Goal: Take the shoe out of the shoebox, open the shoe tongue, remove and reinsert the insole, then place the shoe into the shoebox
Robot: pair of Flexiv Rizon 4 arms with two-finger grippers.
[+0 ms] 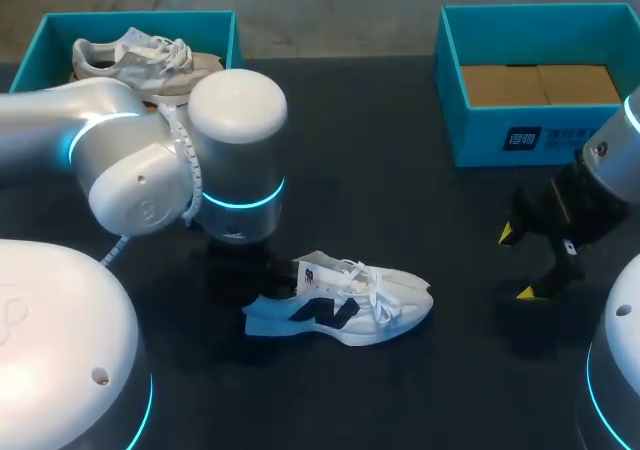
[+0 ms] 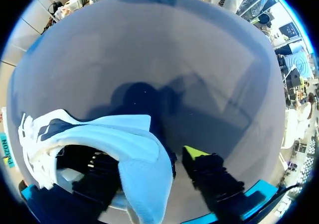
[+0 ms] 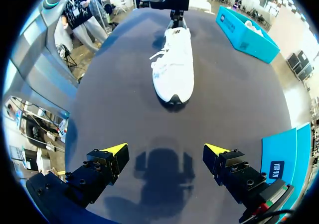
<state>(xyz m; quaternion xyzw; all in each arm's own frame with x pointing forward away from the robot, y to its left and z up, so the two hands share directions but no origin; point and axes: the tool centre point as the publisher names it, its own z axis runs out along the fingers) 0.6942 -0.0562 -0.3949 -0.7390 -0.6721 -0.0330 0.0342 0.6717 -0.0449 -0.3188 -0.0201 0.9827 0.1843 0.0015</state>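
Table (image 1: 400, 180), shoe (image 1: 352, 305) heel behind arm (image 1: 236, 160)

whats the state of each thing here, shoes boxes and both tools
white shoe: out of the box, upright on the table, laced
left tool: at the shoe's heel, grip unclear
right tool: open, empty
left shoebox: open, second shoe inside
right shoebox: open, no shoe inside

Two shoes: white shoe (image 1: 345, 305), grey shoe (image 1: 145, 60). Two shoeboxes: left shoebox (image 1: 40, 40), right shoebox (image 1: 480, 135). Two claws: left claw (image 2: 149, 159), right claw (image 3: 164, 152).
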